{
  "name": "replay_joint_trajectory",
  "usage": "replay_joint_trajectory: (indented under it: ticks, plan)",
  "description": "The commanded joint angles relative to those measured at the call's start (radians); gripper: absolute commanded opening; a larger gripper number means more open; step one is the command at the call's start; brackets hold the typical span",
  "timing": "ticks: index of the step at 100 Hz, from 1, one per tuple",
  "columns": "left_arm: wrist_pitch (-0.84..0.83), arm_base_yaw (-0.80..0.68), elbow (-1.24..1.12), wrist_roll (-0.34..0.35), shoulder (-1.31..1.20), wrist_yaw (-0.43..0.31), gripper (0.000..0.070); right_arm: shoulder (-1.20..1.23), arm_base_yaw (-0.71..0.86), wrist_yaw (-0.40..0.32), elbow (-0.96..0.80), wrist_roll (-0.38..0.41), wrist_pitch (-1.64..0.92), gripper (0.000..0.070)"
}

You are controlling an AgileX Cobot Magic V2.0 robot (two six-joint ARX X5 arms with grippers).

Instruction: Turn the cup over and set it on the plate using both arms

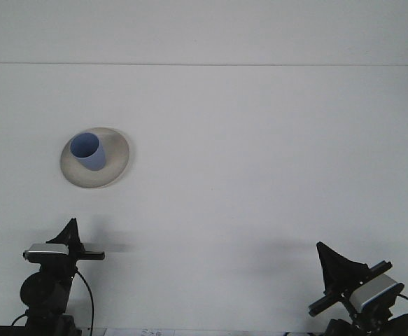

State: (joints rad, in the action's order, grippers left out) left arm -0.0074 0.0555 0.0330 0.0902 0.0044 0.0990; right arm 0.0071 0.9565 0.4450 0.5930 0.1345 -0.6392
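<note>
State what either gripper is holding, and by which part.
Nothing. The cup stands on the plate, apart from the left gripper and right gripper.

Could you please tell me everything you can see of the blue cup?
The blue cup is a small, plain, handleless tumbler of matte light blue, plastic by the look of it. It stands upright, mouth up, its inside visible and apparently empty. It sits on the pale round plate, toward the plate's left part, on the left half of the white table. Only the plate touches it; both grippers are far off.
</note>
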Motion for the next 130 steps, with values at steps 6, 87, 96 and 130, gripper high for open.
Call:
replay_joint_trajectory:
  ticks: [6,87,96,130]
  plan:
    - [0.012,0.0,-0.019,-0.005,-0.001,0.0,0.0016,0.0,0.011,0.0,0.007,0.0,0.011,0.0004]
    - [0.012,0.0,-0.019,-0.005,-0.001,0.0,0.0016,0.0,-0.755,-0.444,-0.345,-0.174,0.439,0.0004]
    - [0.012,0.0,-0.019,-0.005,-0.001,0.0,0.0016,0.0,-0.864,-0.535,-0.442,-0.148,0.541,0.0004]
    - [0.011,0.0,-0.019,-0.005,-0.001,0.0,0.0016,-0.006,-0.958,-0.492,-0.58,-0.101,0.576,0.0004]
